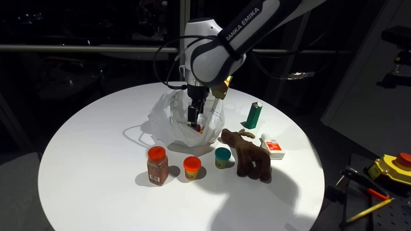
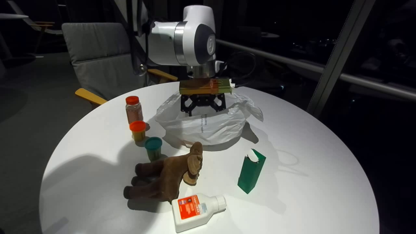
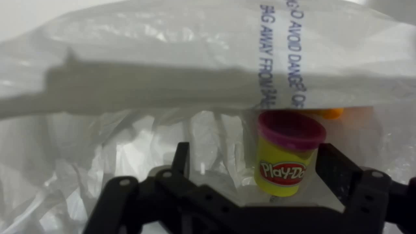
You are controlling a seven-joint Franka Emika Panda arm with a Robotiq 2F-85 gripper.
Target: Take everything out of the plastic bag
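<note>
Tool (image 3: 253,157) in bag (image 1: 163,123), jaws spread wide, nothing gripped; purple-lid tub (image 3: 283,162) shows between them. On desk (image 1: 90,199): jar (image 1: 158,168), orange-lid tub (image 1: 192,168), teal-lid tub (image 1: 222,158), plush (image 1: 246,150), white bottle (image 2: 196,213), green box (image 2: 251,172).

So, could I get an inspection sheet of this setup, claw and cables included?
Surface: round white table, partly shadowed.
Job's things: wrinkled translucent plastic bag, containing a magenta-lidded yellow cup and something orange, partly hidden. Outside: clear red-lidded jar, orange-lidded yellow cup, teal-lidded green cup, brown antlered plush animal, red-labelled white plastic bottle, tall green box.
Clutter: yellow pencil-like stick beside the table.
Gripper: black two-fingered gripper, open, inside the bag; contact unclear.
Cables: black cables looping beside the robot arm.
Surroundings: grey cushioned chair, yellow box with red knob.
</note>
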